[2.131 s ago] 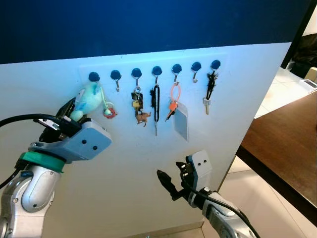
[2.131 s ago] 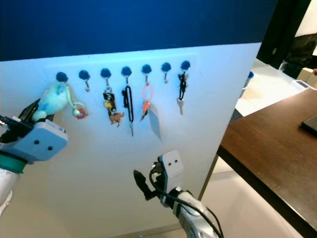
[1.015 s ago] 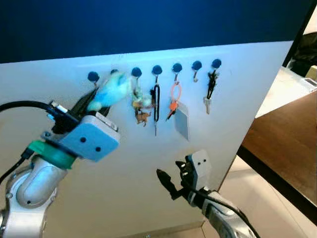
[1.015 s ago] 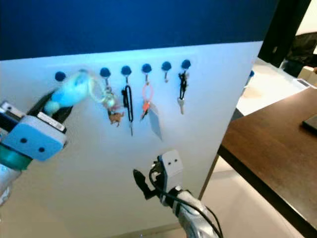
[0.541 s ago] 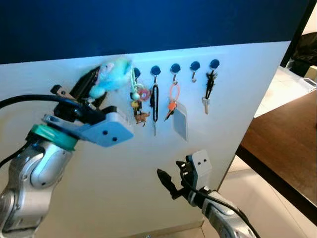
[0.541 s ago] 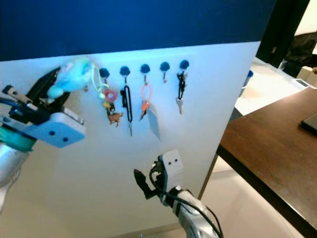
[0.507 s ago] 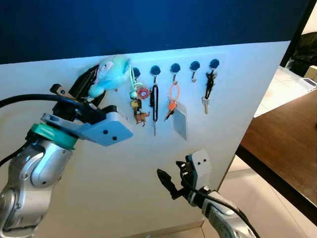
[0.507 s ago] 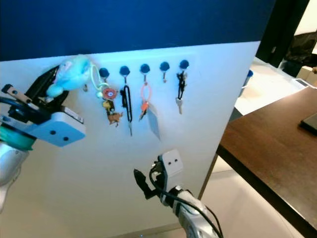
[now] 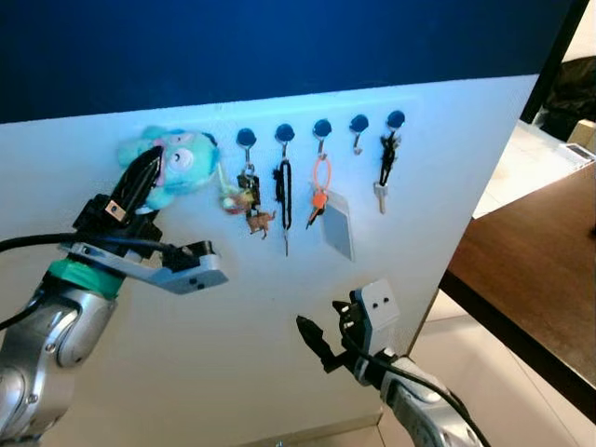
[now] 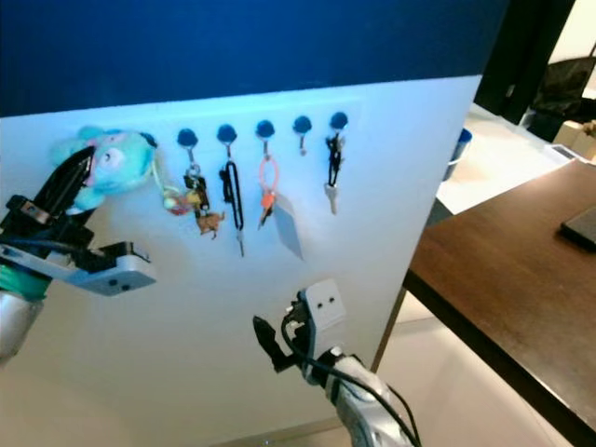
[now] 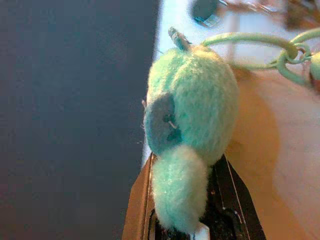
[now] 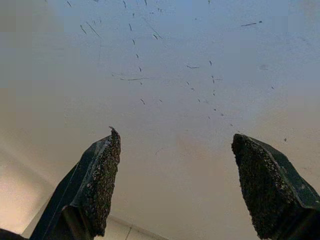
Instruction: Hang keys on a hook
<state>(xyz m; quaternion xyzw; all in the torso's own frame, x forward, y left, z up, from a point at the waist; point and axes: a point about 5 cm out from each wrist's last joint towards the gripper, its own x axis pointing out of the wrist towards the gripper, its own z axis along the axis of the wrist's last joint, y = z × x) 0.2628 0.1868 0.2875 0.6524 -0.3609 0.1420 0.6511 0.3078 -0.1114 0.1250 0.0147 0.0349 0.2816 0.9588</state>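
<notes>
Left eye view: the left gripper (image 9: 140, 186) is raised against the white wall (image 9: 233, 345), its black fingers clamped on a turquoise plush toy (image 9: 172, 166). A pale green cord runs from the plush toward the robot's right to a small bunch of keys (image 9: 238, 197), and that bunch dangles just below the row of blue hooks (image 9: 321, 128). One hook (image 9: 245, 138) sits directly above the bunch, with a keyring already on it, so the loop lies to the right of the fingers and slightly under the peg; I judge the coming move has to carry the cord up and over a peg. The cord's line runs steeply down, sagging toward the keys.

Right eye view: same scene. The right gripper (image 10: 264, 340) hangs low, well apart from the hooks, fingers pointing at the wall, so the left arm is plainly the nearer one. Further right, the orange tag (image 10: 267, 182) and a black keyring (image 10: 332, 160) occupy their own pegs.

Left wrist view: the plush fills the space between the fingers (image 11: 137, 205), gripped by its tail end, and the green cord (image 11: 250, 39) loops off past its head toward a hook (image 11: 206, 10) close by.

Right wrist view: two rough black fingertips (image 12: 100, 185) spread wide, nothing between them, bare scuffed wall ahead.
</notes>
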